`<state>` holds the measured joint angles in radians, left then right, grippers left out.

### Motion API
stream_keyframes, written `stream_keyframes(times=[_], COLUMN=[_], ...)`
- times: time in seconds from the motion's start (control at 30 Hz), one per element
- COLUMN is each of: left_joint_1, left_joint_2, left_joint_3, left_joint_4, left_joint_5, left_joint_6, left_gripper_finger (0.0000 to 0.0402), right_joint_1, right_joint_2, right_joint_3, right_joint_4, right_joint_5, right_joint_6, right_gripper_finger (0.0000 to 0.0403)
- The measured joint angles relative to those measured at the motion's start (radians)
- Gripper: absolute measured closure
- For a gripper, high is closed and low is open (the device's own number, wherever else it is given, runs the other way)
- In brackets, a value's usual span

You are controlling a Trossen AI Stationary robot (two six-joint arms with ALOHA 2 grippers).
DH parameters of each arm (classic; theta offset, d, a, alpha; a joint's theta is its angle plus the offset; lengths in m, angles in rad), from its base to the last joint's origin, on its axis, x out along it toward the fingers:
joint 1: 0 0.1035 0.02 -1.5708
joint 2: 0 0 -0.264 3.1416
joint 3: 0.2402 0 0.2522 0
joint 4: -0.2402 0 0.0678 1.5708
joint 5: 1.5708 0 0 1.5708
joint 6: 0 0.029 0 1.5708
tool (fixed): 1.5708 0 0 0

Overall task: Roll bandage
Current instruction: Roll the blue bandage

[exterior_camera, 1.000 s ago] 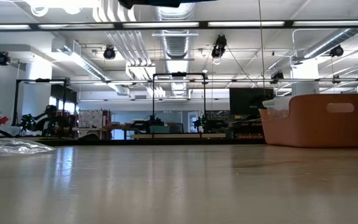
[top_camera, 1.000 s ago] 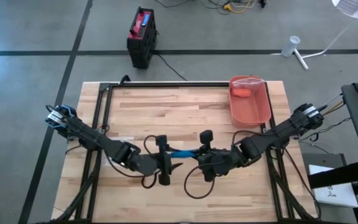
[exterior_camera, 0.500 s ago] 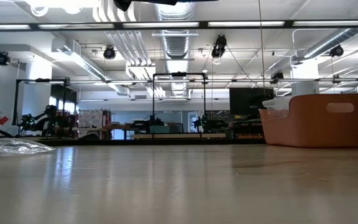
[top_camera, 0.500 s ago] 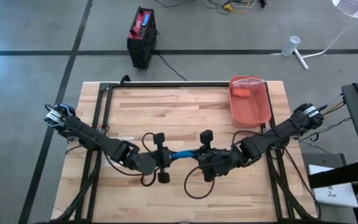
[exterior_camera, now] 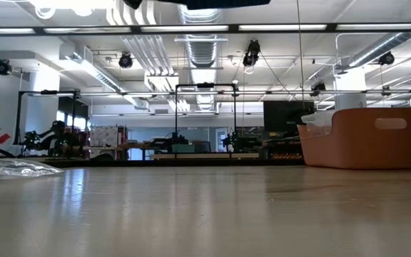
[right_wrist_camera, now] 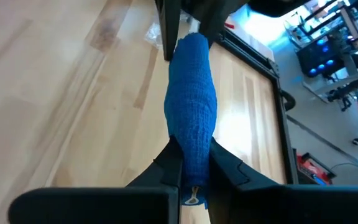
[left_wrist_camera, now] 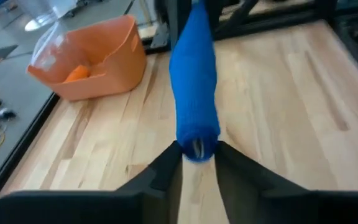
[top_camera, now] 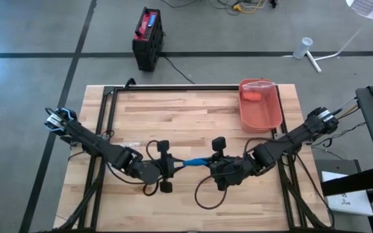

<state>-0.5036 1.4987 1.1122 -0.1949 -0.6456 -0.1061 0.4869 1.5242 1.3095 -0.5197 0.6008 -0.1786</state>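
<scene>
The blue bandage point(top_camera: 190, 161) hangs as a short bunched strip above the middle of the wooden table point(top_camera: 173, 110), stretched between my two grippers. My left gripper point(top_camera: 175, 164) comes from the table's left and is partly open around the bandage's left end. My right gripper point(top_camera: 206, 164) comes from the table's right and is shut on its right end. In the left wrist view the bandage point(left_wrist_camera: 194, 81) runs away from my fingers toward the other arm. The right wrist view shows the bandage point(right_wrist_camera: 190, 106) doing the same. The low view shows only dark arm parts point(exterior_camera: 191, 2) at its top edge. My left gripper has the bandage's left end point(left_wrist_camera: 197, 142) between its two fingers point(left_wrist_camera: 165, 169), slanting down from the table's left and in line with the strip. That end is lifted clear of the table. My right gripper pinches the bandage's right end point(right_wrist_camera: 191, 163) between its two fingers point(right_wrist_camera: 169, 167), slanting down from the table's right, along the strip. The bandage spans straight between both grippers, clear of the wood.
An orange bin point(top_camera: 267, 113) holding an orange object point(top_camera: 252, 97) stands at the table's far right. A clear plastic wrapper point(top_camera: 129, 144) lies left of centre. Black frame rails point(top_camera: 105, 110) border the table. Cables loop under both wrists.
My left gripper, open beside the bandage a second ago, has partly closed around its left end. The bandage now spans between both grippers. My right gripper has kept its hold.
</scene>
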Motion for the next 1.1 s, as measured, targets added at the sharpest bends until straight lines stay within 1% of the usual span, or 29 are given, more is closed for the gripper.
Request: stream_keyframes(times=[0.2,0.4,0.47,0.53,0.63,0.83,0.9,1.0,1.1], left_joint_1=[-0.004,-0.041,-0.049,-0.049,-0.037,0.002,0.007,0.009,0.007], left_joint_2=[-0.004,-0.004,-0.005,-0.005,0.010,0.040,0.042,0.039,0.026], left_joint_3=[0.000,0.002,0.002,0.002,0.003,0.003,0.003,0.003,0.003], left_joint_4=[0.045,0.206,0.223,0.224,0.229,0.208,0.191,0.190,0.175], left_joint_5=[0.000,0.001,-0.004,-0.018,-0.022,-0.026,-0.026,-0.026,-0.015], left_joint_6=[0.039,0.171,0.206,0.200,0.182,0.111,0.086,0.067,0.052], left_gripper_finger=[0.0254,0.0193,0.0179,0.0169,0.0166,0.0174,0.0191,0.0247,0.0325], right_joint_1=[-0.001,-0.007,-0.008,-0.007,-0.006,-0.001,0.005,0.011,0.015], right_joint_2=[0.002,0.003,0.003,0.003,0.004,0.004,0.002,-0.001,-0.001], right_joint_3=[0.000,0.000,-0.001,-0.001,0.001,0.004,0.004,0.005,0.005], right_joint_4=[0.003,-0.028,-0.030,-0.025,-0.023,0.009,0.023,0.021,0.023], right_joint_5=[-0.003,0.002,0.004,0.004,0.001,-0.002,-0.006,-0.007,-0.008], right_joint_6=[0.015,0.050,0.051,0.050,0.049,0.024,0.021,0.021,0.020], right_gripper_finger=[0.0376,0.0373,0.0374,0.0376,0.0374,0.0375,0.0376,0.0373,0.0372])
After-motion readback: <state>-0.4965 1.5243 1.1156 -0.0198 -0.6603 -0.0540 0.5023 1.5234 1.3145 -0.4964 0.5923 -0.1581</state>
